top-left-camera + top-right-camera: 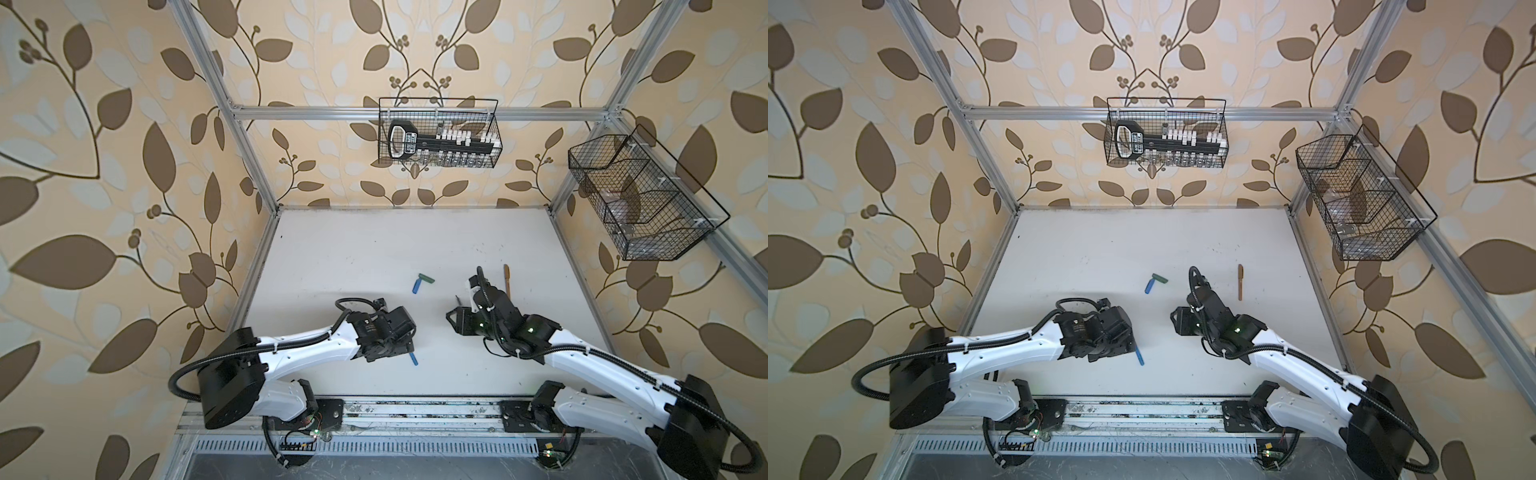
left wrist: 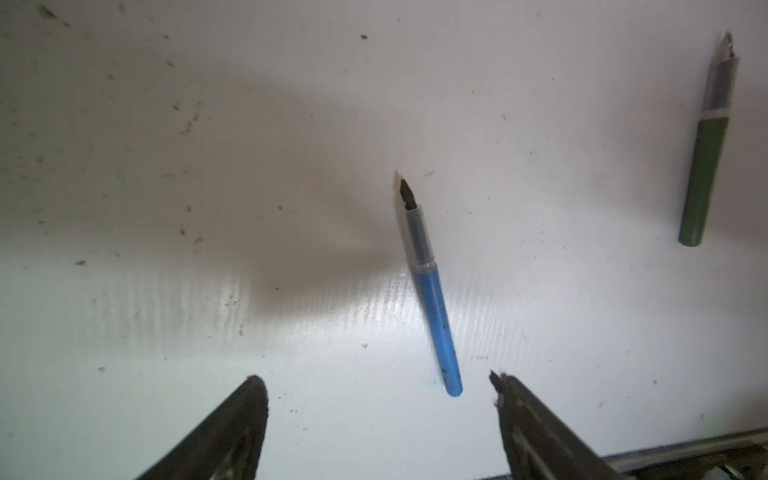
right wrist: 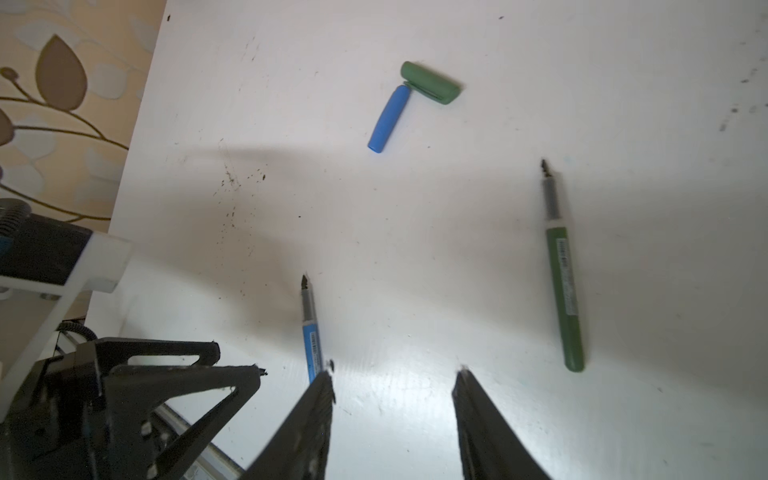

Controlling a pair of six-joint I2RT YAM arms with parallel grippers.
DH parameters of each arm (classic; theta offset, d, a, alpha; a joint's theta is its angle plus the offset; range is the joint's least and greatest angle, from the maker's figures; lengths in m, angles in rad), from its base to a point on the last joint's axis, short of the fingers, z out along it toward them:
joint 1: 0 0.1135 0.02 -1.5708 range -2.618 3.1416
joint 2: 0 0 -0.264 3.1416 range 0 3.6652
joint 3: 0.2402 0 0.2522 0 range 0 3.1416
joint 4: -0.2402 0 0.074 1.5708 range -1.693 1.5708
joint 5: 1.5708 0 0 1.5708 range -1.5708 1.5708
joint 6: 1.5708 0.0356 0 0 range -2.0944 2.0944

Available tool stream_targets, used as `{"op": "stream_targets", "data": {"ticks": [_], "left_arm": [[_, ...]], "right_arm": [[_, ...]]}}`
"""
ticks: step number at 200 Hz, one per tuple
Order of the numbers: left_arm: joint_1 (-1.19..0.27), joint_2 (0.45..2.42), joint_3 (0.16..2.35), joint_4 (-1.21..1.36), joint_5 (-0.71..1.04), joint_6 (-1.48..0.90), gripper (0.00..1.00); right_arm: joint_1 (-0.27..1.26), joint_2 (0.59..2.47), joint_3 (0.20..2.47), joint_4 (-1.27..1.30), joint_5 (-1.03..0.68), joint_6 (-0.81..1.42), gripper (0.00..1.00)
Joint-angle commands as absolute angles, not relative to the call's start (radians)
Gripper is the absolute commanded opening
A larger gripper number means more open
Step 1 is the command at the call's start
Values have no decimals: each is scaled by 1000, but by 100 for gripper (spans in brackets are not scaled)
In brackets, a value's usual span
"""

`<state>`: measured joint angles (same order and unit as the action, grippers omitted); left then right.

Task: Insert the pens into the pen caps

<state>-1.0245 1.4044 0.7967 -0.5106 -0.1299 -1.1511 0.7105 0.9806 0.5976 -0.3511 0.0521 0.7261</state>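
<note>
Both white-shelled arms (image 1: 324, 350) carry black joints (image 1: 232, 374), ribbed black cables (image 1: 172, 380) and tiny green lights (image 1: 530, 330).

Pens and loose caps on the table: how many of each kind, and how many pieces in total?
Pens: 3 (blue pen, green pen, orange-brown pen)
Loose caps: 2 (blue cap, green cap)
Total: 5
No separate orange-brown cap is visible.

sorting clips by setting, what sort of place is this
Likely a robot lab test cell, not a home: aluminium frame with leaf wallpaper panels, a left arm and right arm mounted at a white table edge.
</note>
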Motion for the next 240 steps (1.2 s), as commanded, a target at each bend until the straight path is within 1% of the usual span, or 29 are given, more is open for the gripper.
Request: {"op": "stream_targets", "data": {"ticks": [1,13,29,67,84,117,145,178,188,214,240], "left_arm": [[-1044,1513,844,-424,-166,-1201,78],[-1053,1569,881,-429,-155,-1193,70],[-1061,1623,942,-499,-166,-1176,62],[-1056,1675,1011,-591,-200,-1107,61],[-1053,1708,1047,-598,-197,-1037,57],[-1043,1789,1116,-621,-190,-896,41],[-1029,1816,1155,-642,-187,-821,39],[-1017,1818,1141,-555,-156,-745,38],[-1016,1828,1145,-541,-145,-724,34],[-1017,1844,1143,-497,-113,-689,18],[-1016,1837,1126,-432,-68,-626,18]], "right_arm": [[692,900,549,-408,26,714,49],[688,867,527,-422,10,719,49],[687,832,504,-435,-3,728,49],[686,780,470,-440,-16,744,49],[686,768,470,-446,-8,747,49],[684,760,468,-451,-10,757,48],[683,759,471,-451,-9,762,48],[678,760,483,-451,-8,762,48],[674,759,491,-453,-12,759,48],[663,758,501,-457,-16,753,48],[657,765,504,-459,-25,752,48]]}}
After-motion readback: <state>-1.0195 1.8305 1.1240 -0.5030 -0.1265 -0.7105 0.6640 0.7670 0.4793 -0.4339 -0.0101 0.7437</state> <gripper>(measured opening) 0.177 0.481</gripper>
